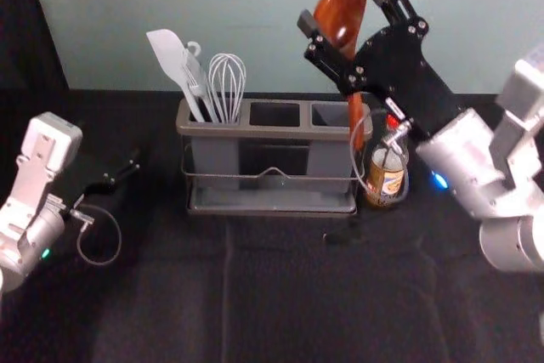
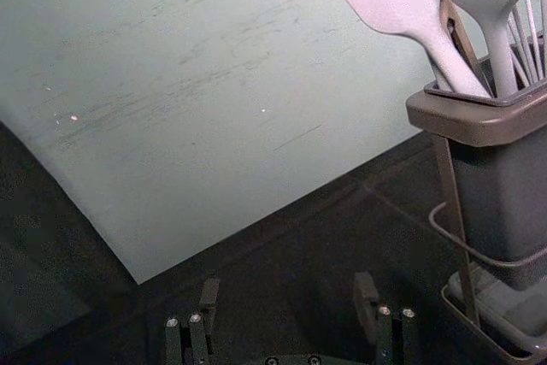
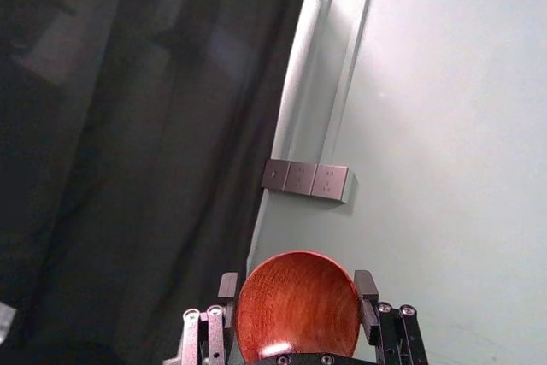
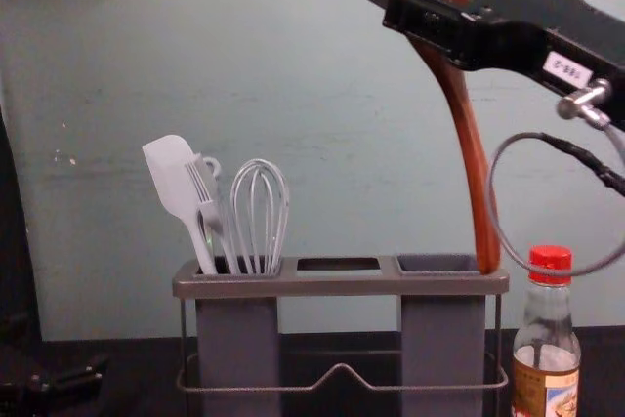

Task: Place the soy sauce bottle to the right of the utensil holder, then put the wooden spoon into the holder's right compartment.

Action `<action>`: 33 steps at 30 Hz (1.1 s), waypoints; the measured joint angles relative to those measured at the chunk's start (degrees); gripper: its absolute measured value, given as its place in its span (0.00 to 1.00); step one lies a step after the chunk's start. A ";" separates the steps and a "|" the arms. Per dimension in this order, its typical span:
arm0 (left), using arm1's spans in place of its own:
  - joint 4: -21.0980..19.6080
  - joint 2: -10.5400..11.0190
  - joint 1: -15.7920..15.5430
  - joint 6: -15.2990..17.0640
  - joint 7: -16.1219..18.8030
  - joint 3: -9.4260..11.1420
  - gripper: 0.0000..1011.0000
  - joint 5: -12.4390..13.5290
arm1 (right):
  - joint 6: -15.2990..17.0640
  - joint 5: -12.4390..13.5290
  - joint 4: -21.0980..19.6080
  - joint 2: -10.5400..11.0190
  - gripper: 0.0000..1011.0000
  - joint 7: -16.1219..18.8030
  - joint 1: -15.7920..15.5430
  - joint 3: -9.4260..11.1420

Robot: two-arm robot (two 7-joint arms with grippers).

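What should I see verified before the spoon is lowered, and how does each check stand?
1. Right gripper shut on the spoon: ok.
2. Handle pointing down: ok, slightly tilted.
3. Handle tip inside the right compartment: not ok, it shows against the holder's rim, near the right end.
4. Tip free of the rim: cannot tell.
5. Bottle upright, right of the holder: ok.
6. Left gripper clear: ok.

The spoon (image 1: 342,13) is reddish-brown, bottle cap (image 4: 550,259) red.

Dark creased cloth (image 1: 170,303); on it, utensil holder (image 1: 272,133) and, just right of it, soy sauce bottle (image 1: 388,183)
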 joint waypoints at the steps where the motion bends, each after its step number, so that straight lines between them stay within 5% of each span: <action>1: 0.00 0.00 0.00 0.00 0.00 0.00 0.99 0.00 | -0.01 0.19 0.66 -0.07 0.83 0.13 0.61 -0.11; 16: 0.00 0.00 0.00 0.00 0.00 0.00 0.99 0.00 | -3.20 2.43 14.24 -3.00 0.83 1.74 10.68 -1.72; 33: 0.00 0.00 0.00 0.00 0.00 0.00 0.99 0.00 | -10.08 3.22 22.70 -6.29 0.83 2.59 12.64 -1.49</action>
